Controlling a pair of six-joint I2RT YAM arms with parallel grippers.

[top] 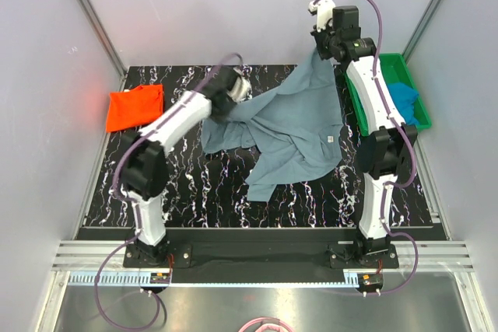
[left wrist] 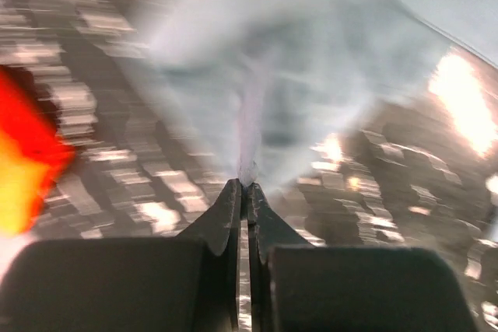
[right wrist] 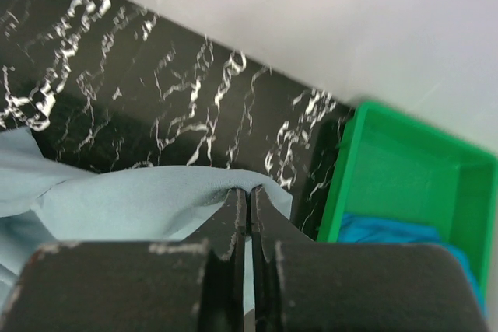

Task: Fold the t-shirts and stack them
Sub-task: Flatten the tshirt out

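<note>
A large grey-blue t-shirt (top: 292, 126) lies crumpled and partly lifted across the middle of the black marbled table (top: 194, 184). My right gripper (right wrist: 249, 190) is shut on its far right edge, holding that corner up near the back wall (top: 320, 54). My left gripper (left wrist: 245, 184) is shut on a pinch of the same grey-blue t-shirt (left wrist: 311, 83) at its left side (top: 232, 95). An orange-red t-shirt (top: 135, 106) lies folded at the far left. A bright blue t-shirt (top: 405, 99) sits in the green tray (top: 411, 75).
The green tray (right wrist: 405, 169) stands at the table's right edge beside my right arm, with the bright blue t-shirt (right wrist: 389, 232) inside. Grey walls close in the back and both sides. The left wrist view is blurred by motion.
</note>
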